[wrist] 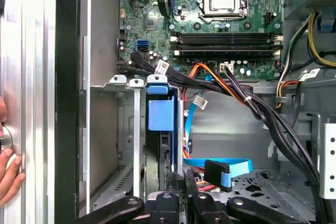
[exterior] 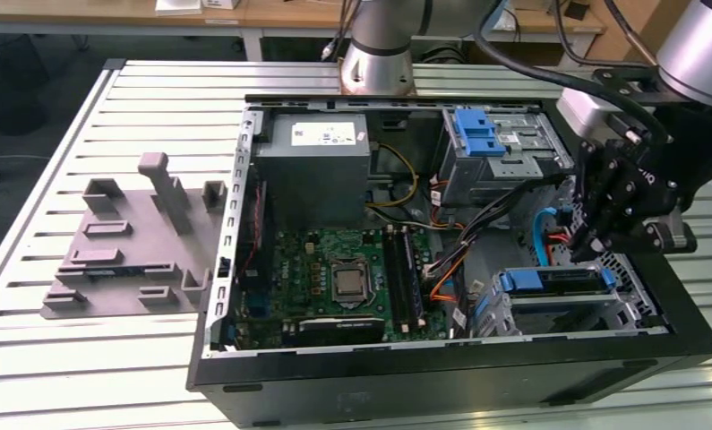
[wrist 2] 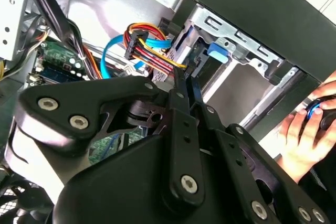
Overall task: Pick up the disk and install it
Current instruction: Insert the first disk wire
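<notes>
Disk seated edge-up in drive cage, lower right of exterior frame, blue carrier showing. Gripper just above, fingers nearly closed, probably on something thin. Risk: snagging loose cables alongside, or jamming against the cage wall.

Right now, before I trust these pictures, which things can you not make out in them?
1. The disk, exterior view: the drive cage hides its label and how deep it sits.
2. The disk's lower end, first wrist view: the gripper covers it.
3. The hand, second wrist view: the picture's edge cuts it off, and what it touches is unclear.
</notes>
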